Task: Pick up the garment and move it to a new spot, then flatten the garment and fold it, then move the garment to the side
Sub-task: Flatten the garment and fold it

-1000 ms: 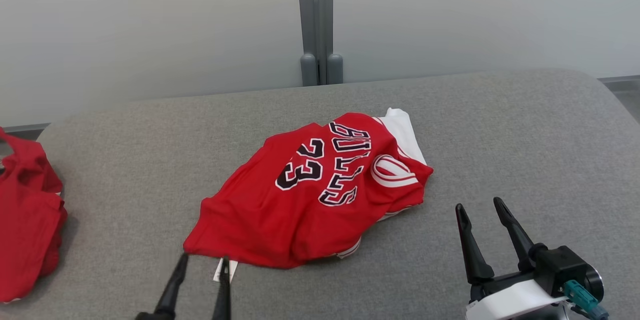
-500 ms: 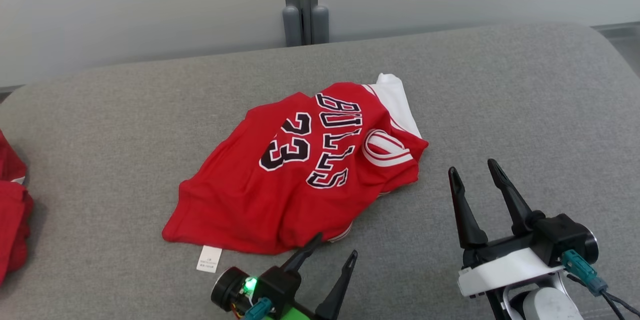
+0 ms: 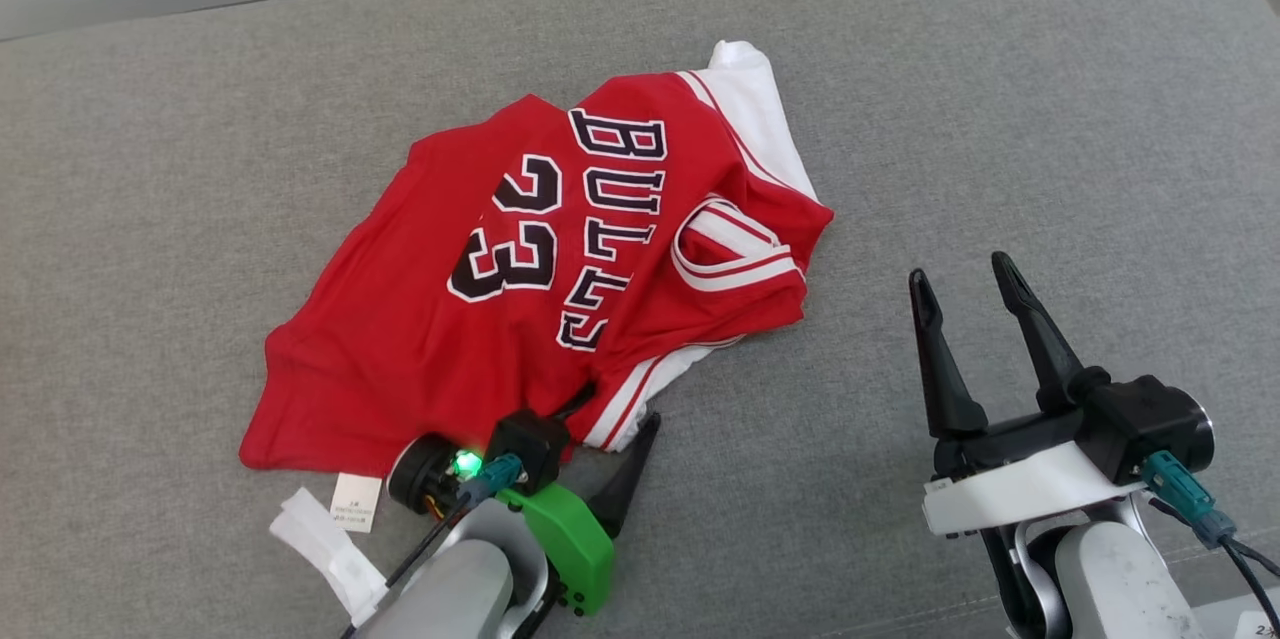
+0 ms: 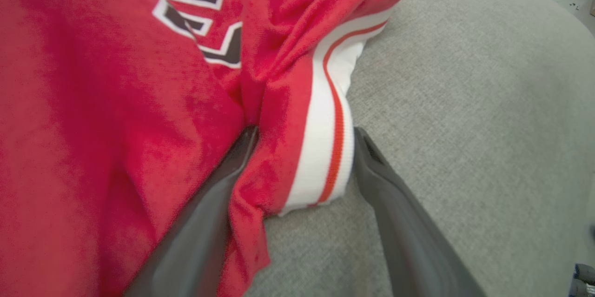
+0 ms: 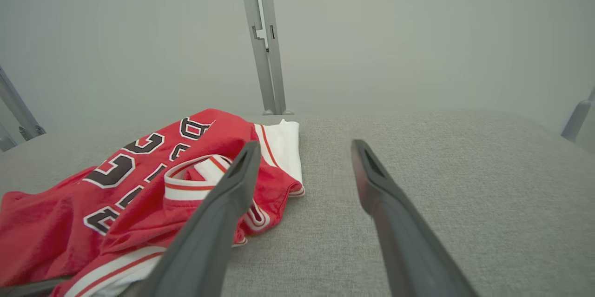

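Observation:
The garment (image 3: 520, 259) is a red jersey with black lettering and white trim, lying crumpled on the grey padded table (image 3: 1000, 119). My left gripper (image 3: 610, 419) is open at the garment's near edge. In the left wrist view the left gripper (image 4: 304, 136) straddles the white-and-red striped hem (image 4: 325, 148): one finger is pushed into a red fold, the other rests on bare table. My right gripper (image 3: 958, 274) is open and empty, to the right of the garment and apart from it. From the right wrist view the garment (image 5: 139, 185) lies left of the right gripper (image 5: 304, 148).
A white label tag (image 3: 355, 502) lies at the garment's near left corner, with a white strip (image 3: 320, 539) beside my left arm. A grey post (image 5: 265, 41) stands against the pale wall behind the table. Bare table stretches to the right and far side.
The head camera has tilted down. My left gripper moved right, from the tag corner to the striped hem, which now sits between its fingers. The right gripper stays open.

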Controlling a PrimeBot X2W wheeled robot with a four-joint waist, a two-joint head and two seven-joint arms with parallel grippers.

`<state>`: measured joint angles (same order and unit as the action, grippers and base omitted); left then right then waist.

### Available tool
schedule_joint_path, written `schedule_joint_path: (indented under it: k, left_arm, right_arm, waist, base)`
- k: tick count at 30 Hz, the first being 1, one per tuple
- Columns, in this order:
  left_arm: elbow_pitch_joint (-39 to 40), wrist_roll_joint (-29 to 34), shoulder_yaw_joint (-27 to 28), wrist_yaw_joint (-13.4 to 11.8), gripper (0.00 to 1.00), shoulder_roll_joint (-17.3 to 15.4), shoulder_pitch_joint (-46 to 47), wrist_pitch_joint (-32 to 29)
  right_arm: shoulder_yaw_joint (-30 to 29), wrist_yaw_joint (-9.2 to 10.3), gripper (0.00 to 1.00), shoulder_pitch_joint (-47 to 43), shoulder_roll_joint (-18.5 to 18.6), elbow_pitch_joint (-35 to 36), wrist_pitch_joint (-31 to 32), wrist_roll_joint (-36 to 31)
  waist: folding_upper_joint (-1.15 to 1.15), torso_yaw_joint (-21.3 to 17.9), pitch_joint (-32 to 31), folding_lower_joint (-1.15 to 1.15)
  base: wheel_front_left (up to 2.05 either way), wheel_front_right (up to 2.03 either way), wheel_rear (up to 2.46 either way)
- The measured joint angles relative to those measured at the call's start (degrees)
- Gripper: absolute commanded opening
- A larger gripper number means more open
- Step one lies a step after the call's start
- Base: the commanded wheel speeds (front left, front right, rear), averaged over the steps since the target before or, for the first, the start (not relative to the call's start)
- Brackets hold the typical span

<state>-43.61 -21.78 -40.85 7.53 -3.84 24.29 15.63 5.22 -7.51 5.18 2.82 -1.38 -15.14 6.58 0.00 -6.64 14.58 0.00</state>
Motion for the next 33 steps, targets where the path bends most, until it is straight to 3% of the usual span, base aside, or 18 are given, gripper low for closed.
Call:
schedule_joint_path:
  k: [1, 2, 7, 11, 14, 17, 20, 22, 28, 33]
  left_arm:
    - [-0.8, -0.6, -0.7, 0.0, 0.31, 0.0, 1.0, 0.1]
    - [-1.2, -1.2, -1.3, 0.0, 0.00, 0.0, 1.7, 0.1]
    - [1.9, -6.1, -5.3, -0.2, 0.00, -0.5, 3.2, -0.4]
    - [10.5, -19.6, -10.1, -0.1, 0.00, -0.5, 3.9, -3.8]
    - [18.6, -30.1, -10.5, -0.1, 0.00, -2.5, 8.3, -8.9]
    - [24.3, -38.0, -8.6, -0.1, 0.00, -4.2, 13.5, -14.3]
    - [26.5, -43.5, -4.7, -0.2, 0.00, -3.9, 19.7, -18.5]
    - [26.6, -45.7, -1.6, -1.6, 0.00, -2.8, 25.1, -19.9]
    - [23.1, -47.9, 6.8, -4.3, 0.00, -0.3, 39.9, -16.1]
    - [18.7, -50.8, 11.0, -4.9, 0.00, -0.3, 40.3, -13.0]
  right_arm:
    - [-0.1, 0.00, 1.00, 0.0, 0.0, 0.0, 0.0, 0.2]
    - [-0.2, 0.00, 1.00, 0.0, 0.0, 0.0, 0.0, 0.3]
    - [-0.2, 0.00, 1.00, 0.1, 0.0, -0.3, 0.0, 1.5]
    - [0.3, 0.00, 1.00, 0.1, 0.0, -0.7, 0.0, 2.8]
    - [0.8, 0.00, 1.00, 0.1, 0.0, -0.7, 0.0, 3.8]
    - [0.5, 0.00, 1.00, 0.1, 0.0, -0.8, 0.0, 4.5]
    - [0.3, 0.00, 1.00, 0.1, 0.0, -0.9, 0.0, 5.1]
    - [0.0, 0.00, 1.00, 0.0, 0.0, -0.9, 0.0, 5.7]
    - [-0.7, 0.00, 1.00, -1.3, 0.0, -1.1, 0.0, 6.6]
    - [-1.6, 0.00, 1.00, -1.8, 0.0, -1.0, 0.0, 6.8]
  waist:
    - [0.00, -0.3, 0.4, 0.00]
    - [0.00, -0.5, 0.7, 0.00]
    - [0.00, -1.3, 0.6, 0.00]
    - [0.00, -1.5, -0.8, 0.00]
    - [0.00, -2.0, -1.9, 0.00]
    - [0.00, -2.9, -2.7, 0.00]
    - [0.00, -4.2, -3.3, 0.00]
    - [0.00, -5.4, -3.6, 0.00]
    - [0.00, -9.0, -4.3, 0.00]
    - [0.00, -10.7, -4.9, 0.00]
  base:
    - [0.00, 0.00, 0.00]
    - [0.00, 0.00, 0.00]
    - [0.00, 0.00, 0.00]
    - [0.00, 0.00, 0.00]
    - [0.00, 0.00, 0.00]
    - [0.00, 0.00, 0.00]
    - [0.00, 0.00, 0.00]
    - [0.00, 0.00, 0.00]
    - [0.00, 0.00, 0.00]
    - [0.00, 0.00, 0.00]
